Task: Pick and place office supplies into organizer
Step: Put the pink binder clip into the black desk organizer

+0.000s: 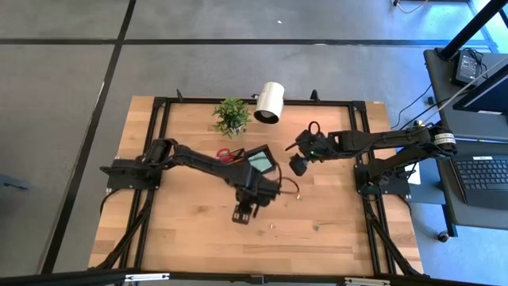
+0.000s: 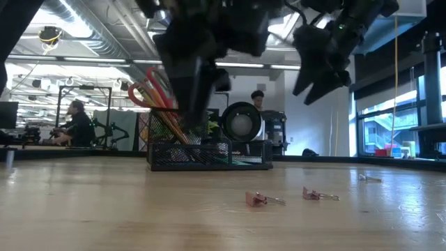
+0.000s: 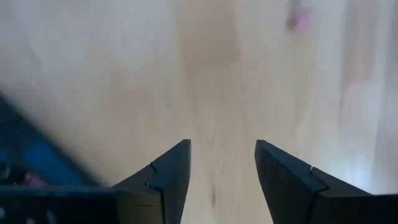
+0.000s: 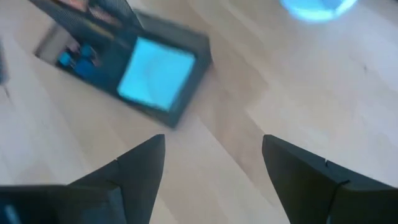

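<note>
The black organizer [image 1: 252,164] stands mid-table, with the teal note pad [image 1: 261,163] in one compartment and the red-handled scissors [image 2: 155,89] standing handles up in the other. The right wrist view shows the note pad [image 4: 155,72] and a small blue piece [image 4: 74,57] inside the tray. Small metal clips [image 2: 256,199] [image 2: 311,194] lie on the wood nearer the front. My left gripper [image 1: 242,213] [image 3: 221,144] hangs open over bare wood in front of the organizer. My right gripper [image 1: 298,165] [image 4: 214,138] hovers open to the organizer's right.
A green potted plant [image 1: 231,116] and a white cylindrical lamp [image 1: 270,102] stand at the table's far edge behind the organizer. More clips [image 1: 298,196] [image 1: 271,226] lie scattered on the near half. People sit in the room beyond the table [image 2: 78,125].
</note>
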